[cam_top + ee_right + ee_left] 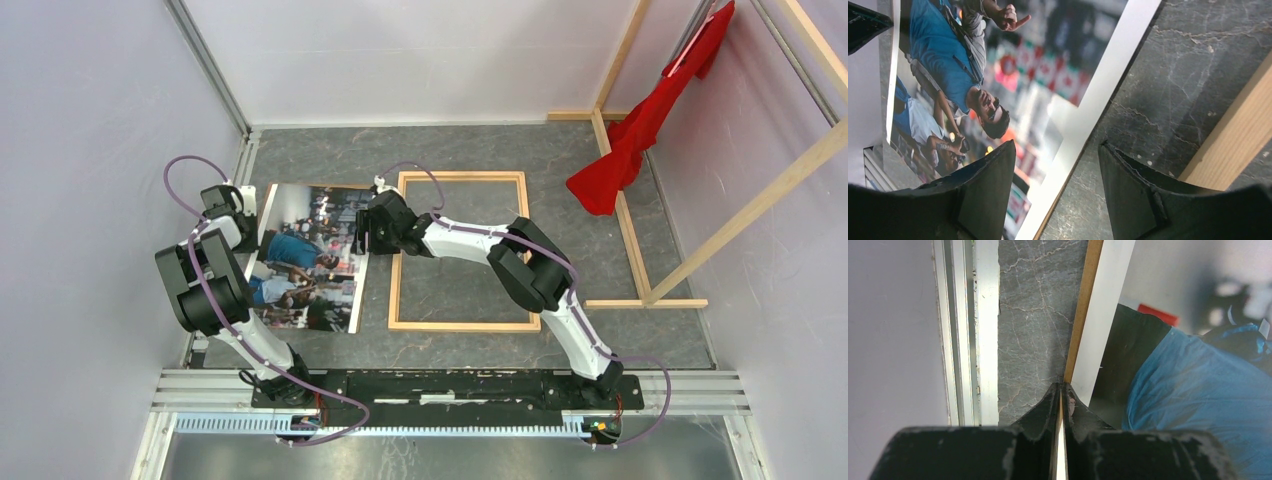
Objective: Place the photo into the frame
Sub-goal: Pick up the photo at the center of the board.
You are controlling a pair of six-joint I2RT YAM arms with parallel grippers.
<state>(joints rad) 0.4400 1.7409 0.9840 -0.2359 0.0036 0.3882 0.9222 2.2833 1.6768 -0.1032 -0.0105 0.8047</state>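
Note:
The photo [305, 262], a dark colourful print with a white border, lies face up on a thin brown backing board at the left of the table. The frame [395, 270], thin light wood, lies flat just to its right. My left gripper [252, 215] is at the photo's far left edge. In the left wrist view it [1062, 387] is shut on the white photo edge [1103, 315] and the brown board [1083, 300] together. My right gripper [362, 232] is open over the photo's right edge [1088, 115], one finger above the print [998, 60], the other above bare table beside the frame rail [1233, 140].
A red cloth [640, 130] hangs on a rack of long wooden beams [620, 215] at the right, next to the frame. An aluminium rail [240, 160] and the white wall run close along the photo's left side. The arm bases sit on a metal rail [450, 385] at the front.

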